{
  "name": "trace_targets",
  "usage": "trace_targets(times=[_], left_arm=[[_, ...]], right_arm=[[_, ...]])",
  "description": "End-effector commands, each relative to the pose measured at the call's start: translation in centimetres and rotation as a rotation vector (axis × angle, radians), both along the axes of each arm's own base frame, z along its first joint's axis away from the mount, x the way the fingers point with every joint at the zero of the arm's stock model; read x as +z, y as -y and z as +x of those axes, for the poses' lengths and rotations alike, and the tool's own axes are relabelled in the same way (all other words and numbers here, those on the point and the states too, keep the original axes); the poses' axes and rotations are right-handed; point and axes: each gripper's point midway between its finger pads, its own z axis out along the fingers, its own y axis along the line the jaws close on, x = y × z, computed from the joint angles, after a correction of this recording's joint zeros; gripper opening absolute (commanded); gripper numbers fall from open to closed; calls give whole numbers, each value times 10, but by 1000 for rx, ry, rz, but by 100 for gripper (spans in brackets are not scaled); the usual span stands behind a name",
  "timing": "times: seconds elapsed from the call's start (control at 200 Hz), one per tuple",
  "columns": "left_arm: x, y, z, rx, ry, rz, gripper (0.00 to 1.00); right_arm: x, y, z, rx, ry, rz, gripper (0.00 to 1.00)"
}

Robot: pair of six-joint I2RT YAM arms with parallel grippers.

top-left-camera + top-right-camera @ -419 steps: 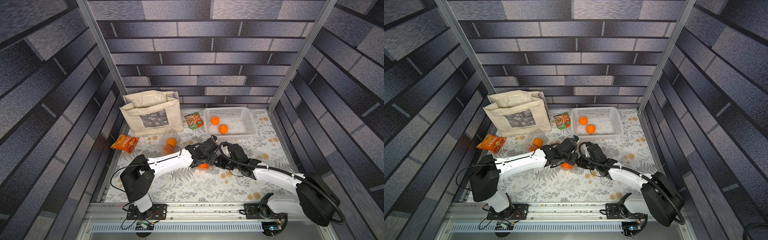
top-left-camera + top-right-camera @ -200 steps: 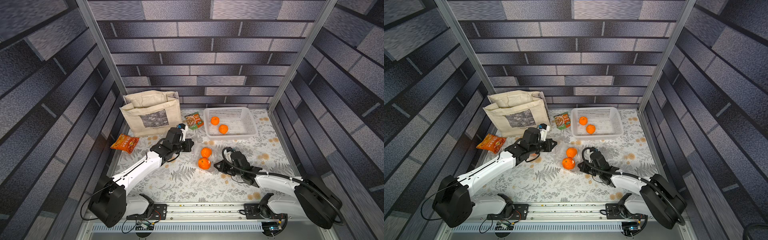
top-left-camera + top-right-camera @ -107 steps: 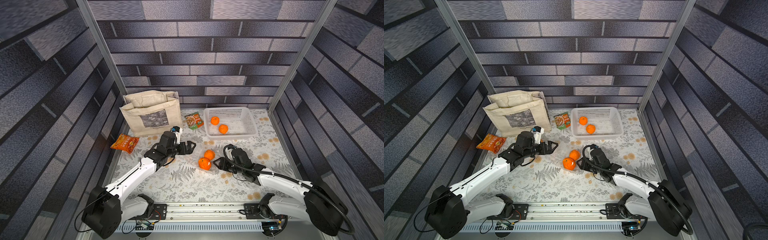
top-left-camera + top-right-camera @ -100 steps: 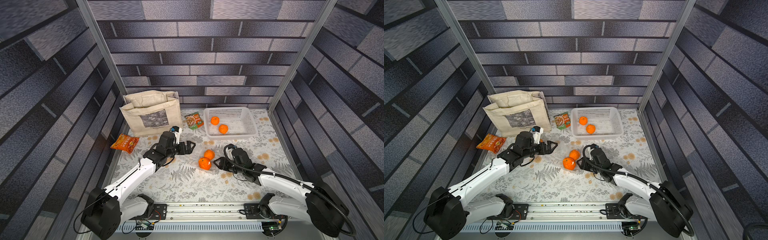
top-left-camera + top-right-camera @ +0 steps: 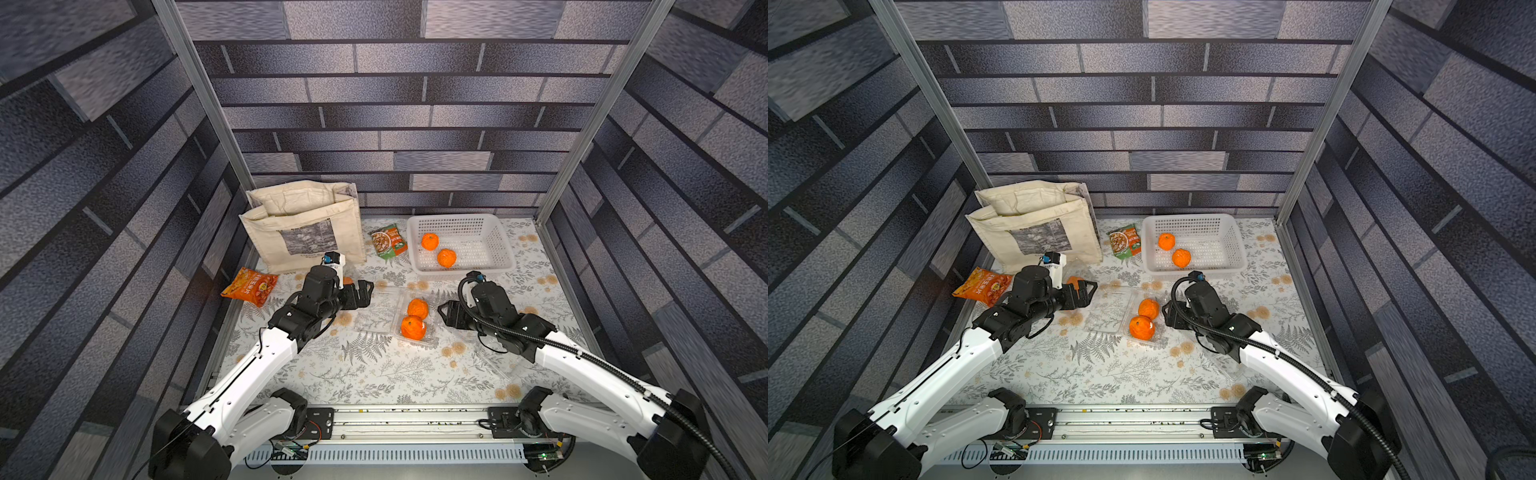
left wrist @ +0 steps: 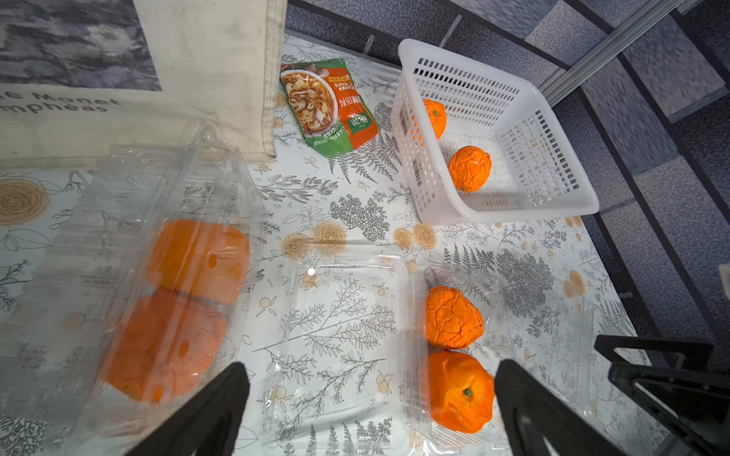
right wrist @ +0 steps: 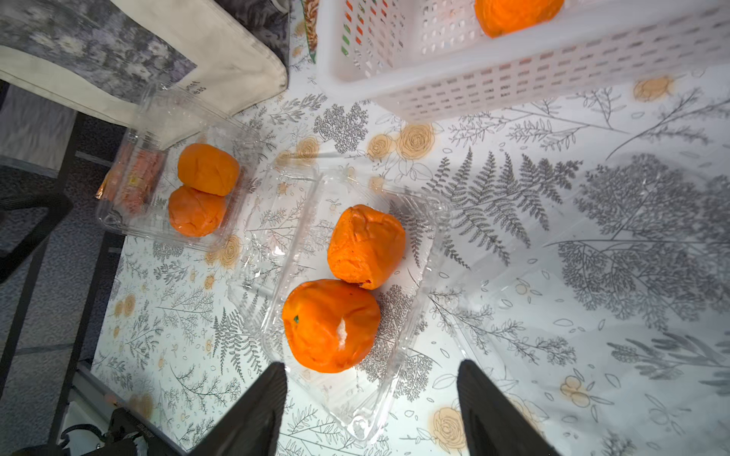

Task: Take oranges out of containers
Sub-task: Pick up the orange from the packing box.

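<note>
The open clamshell box (image 6: 335, 335) lies flat in the middle of the worktop (image 5: 353, 374) with its lid folded out. That leaves its two oranges (image 5: 413, 327) bare and easy to reach. The right gripper (image 5: 445, 315) sits just beside them, jaws apart and empty, likely to pick one. The left gripper (image 5: 365, 294), wide apart and empty, is near the shut clamshell box (image 6: 158, 276), which has fruit inside. Two more oranges (image 5: 446, 258) rest in the white basket (image 5: 503, 249), probably where they all go.
</note>
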Motion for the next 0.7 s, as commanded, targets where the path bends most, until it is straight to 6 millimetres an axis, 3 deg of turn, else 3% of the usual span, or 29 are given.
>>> trace_targets(times=[0.0, 0.306, 0.506, 0.696], left_arm=[[-7, -5, -7, 21, -10, 12, 100], [-15, 7, -16, -17, 19, 11, 100], [-25, 17, -21, -32, 17, -8, 100], [-35, 29, -23, -43, -14, -35, 100]], right_arm=[[-2, 3, -4, 44, -24, -63, 71], [-11, -22, 6, 108, -54, -53, 69], [-15, -44, 13, 163, -60, -33, 60], [-20, -73, 4, 228, -103, -16, 57]])
